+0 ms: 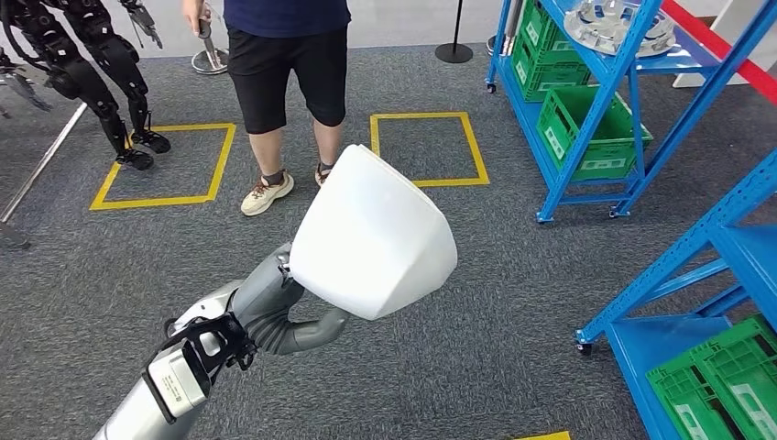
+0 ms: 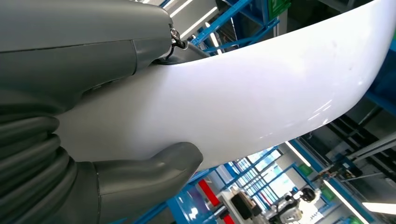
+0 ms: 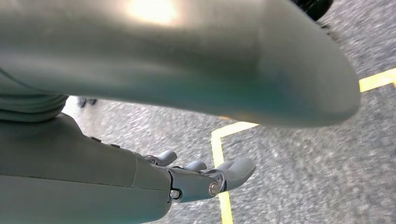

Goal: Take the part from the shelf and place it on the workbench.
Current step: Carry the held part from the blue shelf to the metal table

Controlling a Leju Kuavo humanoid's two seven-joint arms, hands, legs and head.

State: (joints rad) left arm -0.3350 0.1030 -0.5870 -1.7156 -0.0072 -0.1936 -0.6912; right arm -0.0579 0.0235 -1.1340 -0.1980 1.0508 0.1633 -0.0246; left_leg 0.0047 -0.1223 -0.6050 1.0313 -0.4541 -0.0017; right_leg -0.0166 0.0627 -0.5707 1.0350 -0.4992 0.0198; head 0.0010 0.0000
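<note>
My left hand (image 1: 275, 307) grips a large white faceted shell part (image 1: 374, 234) and holds it up over the grey carpet in the head view. The left wrist view shows the grey thumb (image 2: 149, 175) pressed under the part's smooth white surface (image 2: 261, 88), with the rest of the left hand (image 2: 84, 56) over its upper side. My right hand (image 3: 201, 177) hangs above the carpet with its fingers apart and nothing in it. The thick grey thumb (image 3: 187, 60) stretches across that wrist picture.
A person in dark shorts (image 1: 284, 82) stands ahead on the carpet, between two yellow floor squares (image 1: 165, 165) (image 1: 429, 147). Blue shelving (image 1: 596, 101) with green crates (image 1: 591, 128) stands at the right, with another blue rack (image 1: 715, 312) nearer. A black robot's legs (image 1: 101, 73) stand far left.
</note>
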